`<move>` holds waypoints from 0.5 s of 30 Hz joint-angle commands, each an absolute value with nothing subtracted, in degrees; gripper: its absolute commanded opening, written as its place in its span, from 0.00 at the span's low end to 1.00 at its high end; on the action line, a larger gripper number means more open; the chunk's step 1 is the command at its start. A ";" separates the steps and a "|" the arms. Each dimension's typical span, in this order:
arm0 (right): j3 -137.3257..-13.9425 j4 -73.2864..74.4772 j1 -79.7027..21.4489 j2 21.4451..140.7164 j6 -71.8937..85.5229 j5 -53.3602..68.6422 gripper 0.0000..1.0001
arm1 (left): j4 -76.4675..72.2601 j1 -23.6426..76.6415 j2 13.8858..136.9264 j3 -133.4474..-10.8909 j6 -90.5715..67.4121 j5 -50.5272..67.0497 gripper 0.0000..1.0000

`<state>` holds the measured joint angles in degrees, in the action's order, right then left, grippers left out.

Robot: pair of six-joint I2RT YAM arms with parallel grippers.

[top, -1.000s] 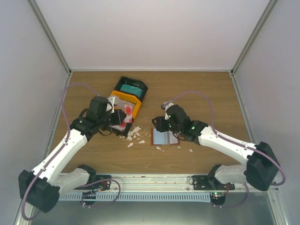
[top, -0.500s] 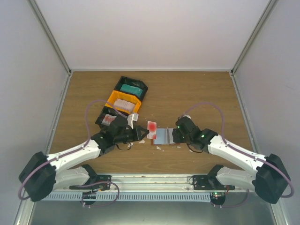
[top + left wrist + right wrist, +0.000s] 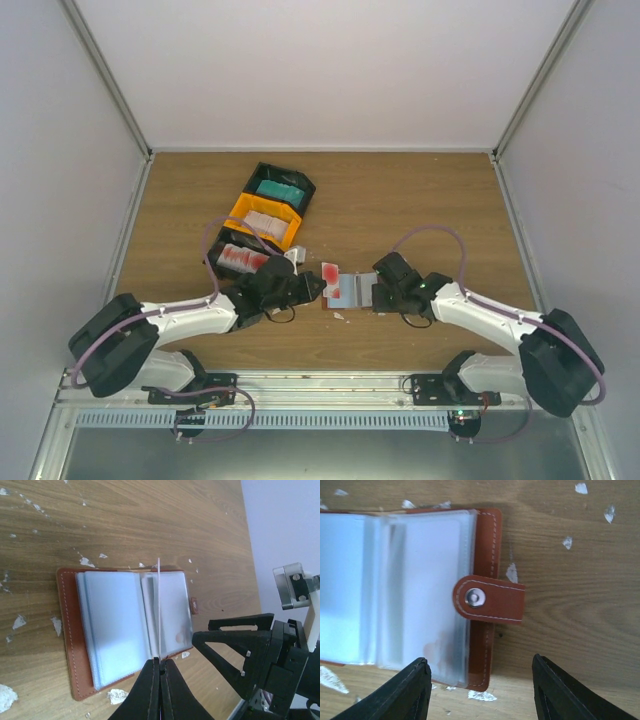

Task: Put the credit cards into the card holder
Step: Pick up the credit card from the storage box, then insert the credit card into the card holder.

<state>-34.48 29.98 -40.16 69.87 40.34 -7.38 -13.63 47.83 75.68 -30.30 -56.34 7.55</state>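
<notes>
The thin red-and-white plastic credit card (image 3: pixel 329 274) had been carried from the black-and-orange three-bin tray (image 3: pixel 237 213) to the opened brown leather card holder (image 3: pixel 67 630) at mid-table. It was pinched edge-on in the left gripper (image 3: pixel 160 662). The right gripper (image 3: pixel 480 680) stood parted and empty beside the snap tab (image 3: pixel 490 599). Sleeve insertion was judged imminent.

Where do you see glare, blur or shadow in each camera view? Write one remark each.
Top external: soft, even light, faint shadows under the arms on the table. Left wrist: sleeves of the card holder look washed-out; the left fingers near the lens are dark. Right wrist: the snap tab is sharp, the right fingers soft dark silhouettes.
</notes>
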 commanded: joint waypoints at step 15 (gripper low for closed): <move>-36.28 28.90 -36.27 77.91 37.26 -6.66 0.48 | -29.87 48.69 87.60 -31.40 -59.33 8.12 0.00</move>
<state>-35.38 29.17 -37.04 77.36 37.76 -6.94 -21.91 48.29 85.27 -30.37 -58.59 6.20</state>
